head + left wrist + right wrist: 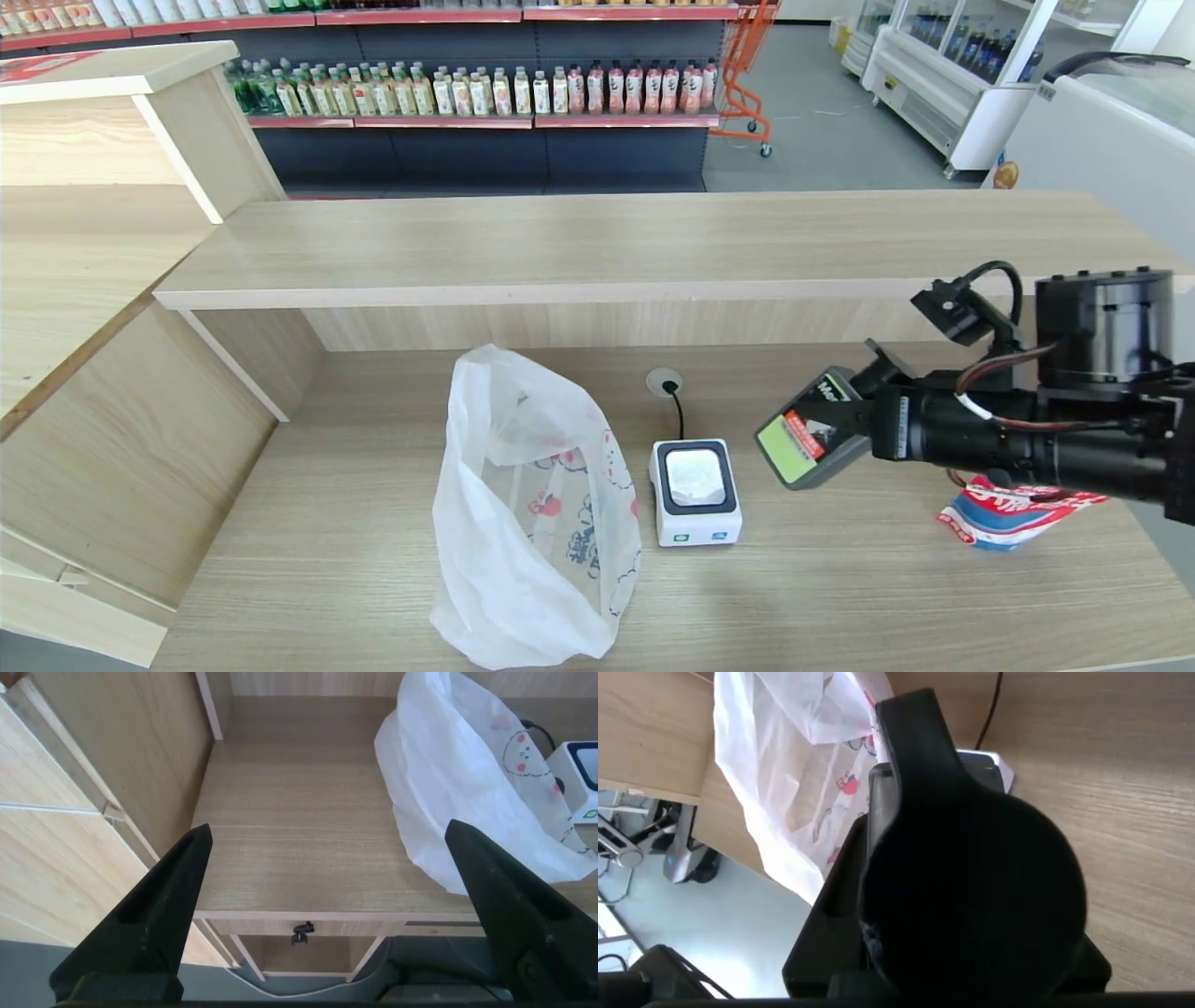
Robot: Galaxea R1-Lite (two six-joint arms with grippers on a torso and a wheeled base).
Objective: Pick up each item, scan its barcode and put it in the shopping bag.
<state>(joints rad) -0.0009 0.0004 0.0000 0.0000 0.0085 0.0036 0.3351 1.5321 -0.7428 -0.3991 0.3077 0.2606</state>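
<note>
On the wooden counter (pixel 840 597) the step in hand looks like the scan. The right gripper (pixel 854 403) is pinching a dark grey pack (pixel 808 435) by its far end and holds it in the air, tilted, near the scanner (pixel 696 492) on its right side, not yet over it. The scanner's glass window faces straight up. To do this well, I would bring the pack over that window and roll the wrist so that the side with the barcode looks down at the glass. Then I would hold it level and steady, close above the window, and keep the fingers off the code. I cannot tell which side carries the barcode; the side that shows has a green and red label.

The left gripper (pixel 327 835) is spread wide with nothing in it. It hovers above the near edge of the counter, beside the bag.

The white shopping bag (pixel 532 509) stands just left of the scanner, slumped, with its mouth gaping upward. I see only its cartoon print through the thin plastic, and nothing I can be sure is an item inside. A red, white and blue packet (pixel 1008 515) lies on the counter under the right arm, waiting its turn.
</note>
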